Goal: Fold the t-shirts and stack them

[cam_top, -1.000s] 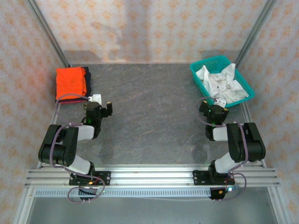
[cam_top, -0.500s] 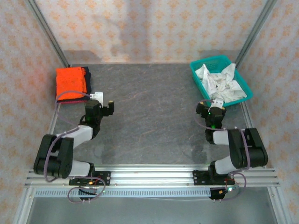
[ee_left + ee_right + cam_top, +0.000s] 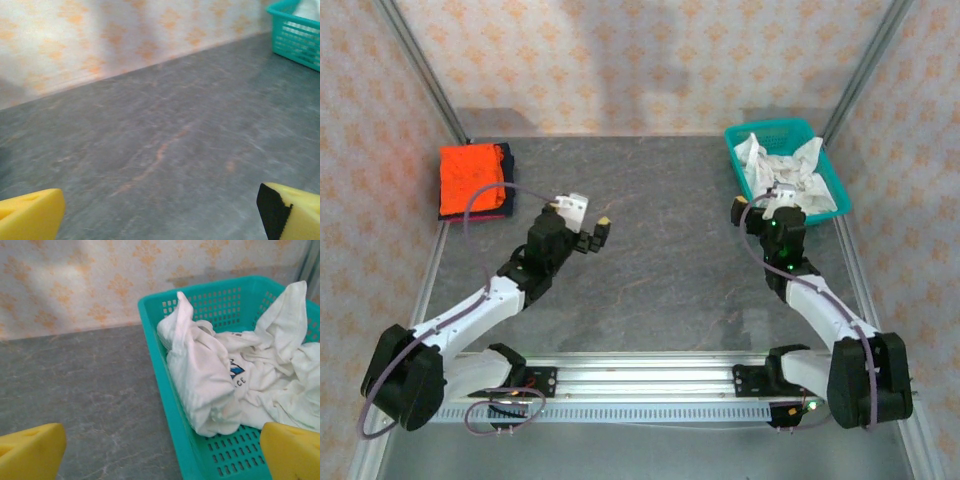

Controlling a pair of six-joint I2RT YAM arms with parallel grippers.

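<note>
A crumpled white t-shirt [image 3: 235, 380] with a blue print and letters lies in the teal mesh basket [image 3: 172, 385] at the table's back right; the same white t-shirt [image 3: 790, 172] shows from above. A folded orange t-shirt [image 3: 470, 176] rests on a dark navy one [image 3: 506, 170] at the back left. My left gripper [image 3: 588, 225] hangs open over bare table left of centre, its yellow fingertips [image 3: 30, 212] wide apart with nothing between them. My right gripper [image 3: 775, 203] is open just in front of the basket's near corner, yellow fingertips [image 3: 290, 450] spread, empty.
The grey marbled table [image 3: 660, 230] spreads between the two arms. Patterned walls and metal frame posts [image 3: 865, 70] close in the back and sides. An aluminium rail [image 3: 640, 375] runs along the near edge.
Both arms have stretched forward from their folded poses. The left gripper moved up and right toward the table centre. The right gripper rose toward the basket.
</note>
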